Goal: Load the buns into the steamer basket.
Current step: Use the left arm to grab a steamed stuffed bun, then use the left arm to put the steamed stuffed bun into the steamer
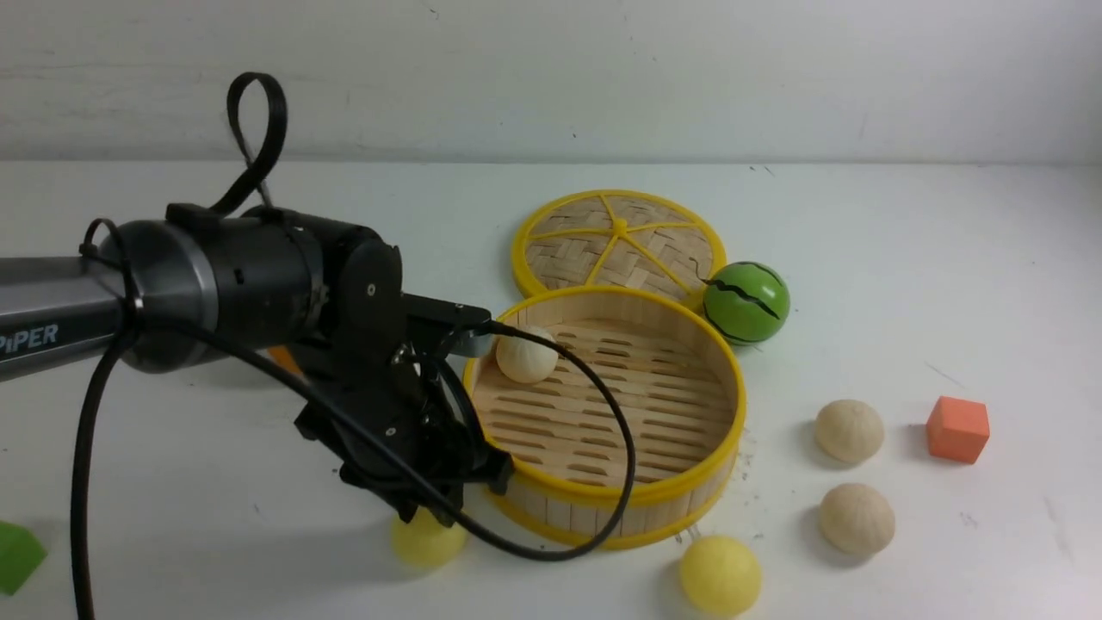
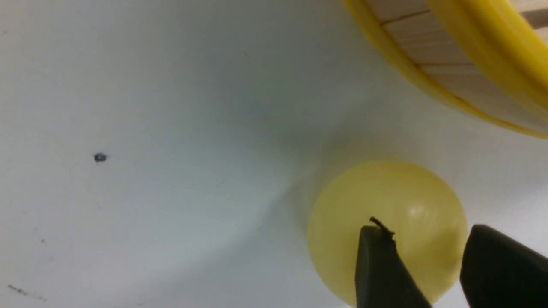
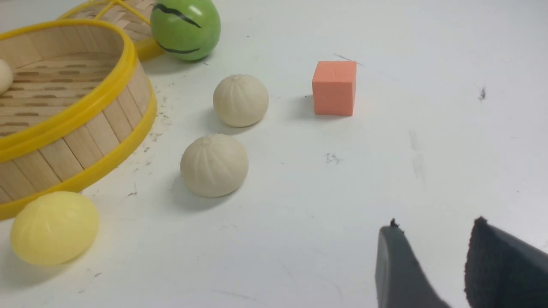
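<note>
The steamer basket (image 1: 654, 491) stands mid-table with one cream bun (image 1: 527, 355) inside at its far left. My left gripper (image 1: 430, 510) is open just above a pale yellow bun (image 1: 424, 541) by the basket's front left; in the left wrist view the fingers (image 2: 379, 265) straddle that bun (image 2: 402, 192) beside the basket wall (image 2: 454, 51). A second yellow bun (image 1: 720, 574) lies in front of the basket. Two cream buns (image 1: 849, 430) (image 1: 856, 517) lie to its right. My right gripper (image 3: 432, 239) is open and empty over bare table, out of the front view.
The woven lid (image 1: 618, 241) lies behind the basket, with the green striped ball (image 1: 746, 302) beside it. An orange cube (image 1: 957, 429) sits at the right. A green piece (image 1: 15, 555) is at the front left edge. A bit of orange (image 1: 284, 357) shows behind my left arm.
</note>
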